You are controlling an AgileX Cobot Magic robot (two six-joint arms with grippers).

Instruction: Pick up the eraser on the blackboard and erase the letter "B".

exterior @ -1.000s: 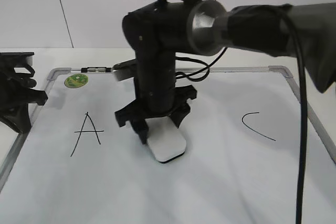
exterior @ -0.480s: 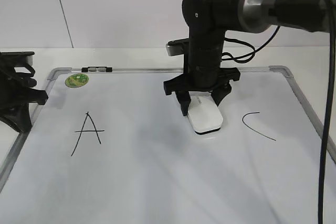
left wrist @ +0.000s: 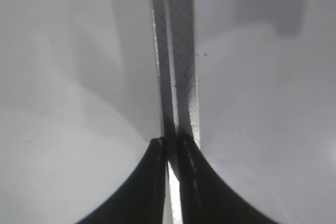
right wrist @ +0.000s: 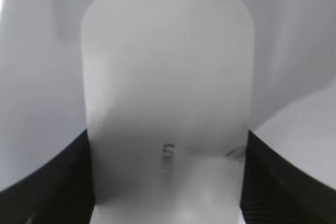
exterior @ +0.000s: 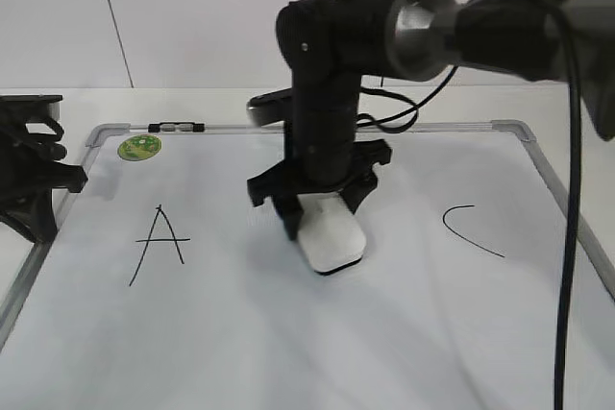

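White plastic eraser [exterior: 330, 239] sits pinched in the right gripper [exterior: 321, 213], base flat on the blackboard [exterior: 288, 333], placed between the black "A" [exterior: 159, 242] to its left and the "C" curve [exterior: 471, 229] to its right. No stroke of the letter "B" shows in the exterior view; the stretch of board between "A" and "C" reads clean, though anything directly under the eraser or behind the arm is hidden, so the B may be fully gone or a trace may remain. Left gripper [exterior: 34, 180] rests at the board's left edge, well away from the "A". A green sticker [exterior: 140, 148] lies near the far left corner of the frame. Left wrist view: dark fingertips nearly meeting over the silver frame rail [left wrist: 176, 51], nothing between them, so closed on air. Right wrist view: eraser [right wrist: 168, 98] fills the picture, both dark fingers [right wrist: 273, 177] pressed against its long sides, faint grey print on top. For the wipe, I judge it best to keep the base level and pressed evenly, sweep only within the gap beside the "A", stop short of both neighbouring letters, and hold the squeeze firm so the smooth block does not twist.
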